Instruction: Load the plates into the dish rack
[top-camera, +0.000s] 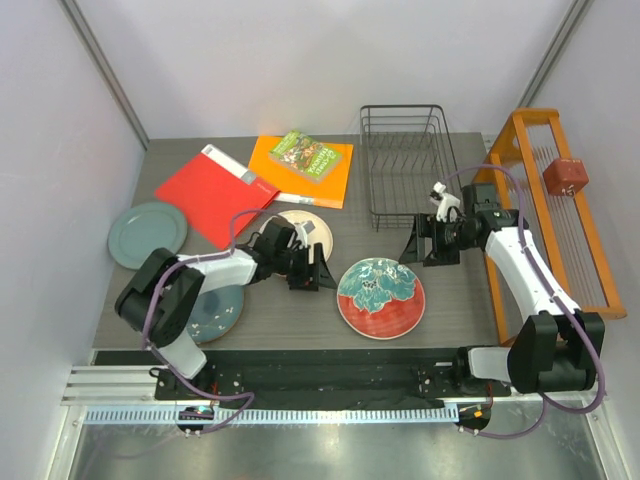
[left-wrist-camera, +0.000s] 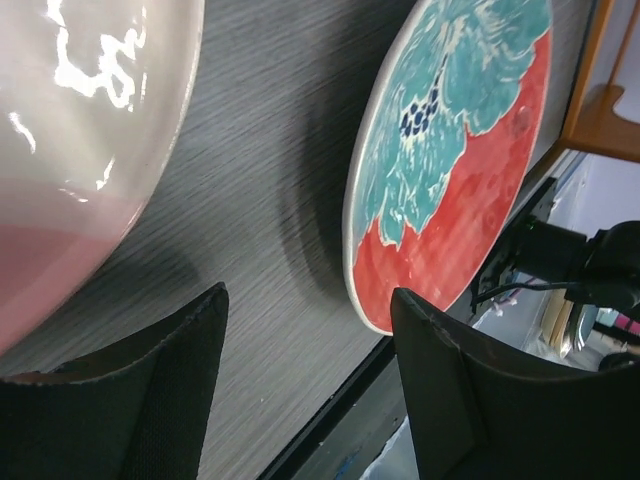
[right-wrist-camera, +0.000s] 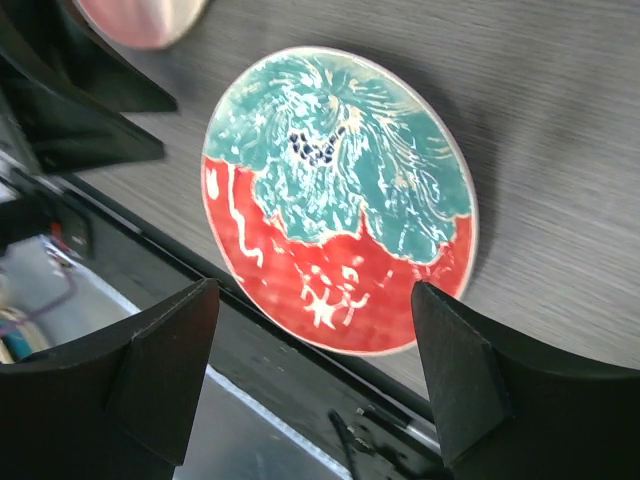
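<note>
Fingers of the left gripper (left-wrist-camera: 308, 300) stand apart with only bare worktop (top-camera: 450, 300) between them, so they hold nothing. The right gripper (right-wrist-camera: 312, 292) is also wide and empty, and it hangs over the red and teal plate (top-camera: 380, 298), which lies flat at the lower middle of the top view. The cream and pink plate (top-camera: 318, 228) lies just behind the left gripper, the dark speckled plate (top-camera: 222, 312) at the lower left, and the grey-green plate (top-camera: 147, 233) at the far left. The dish rack (top-camera: 408, 190) stands at the upper middle and has no plate in it. I judge these plates to be glazed ceramic: stiff, rather heavy, smooth and slippery, and easy to chip if one drops or knocks against the wire. The only good place to take hold is the rim, one finger above it and one under it. In the left wrist view a shadow shows under the rim of the red and teal plate, so a finger may slide beneath it there. A firm pinch seems necessary, because the glaze gives little friction.
</note>
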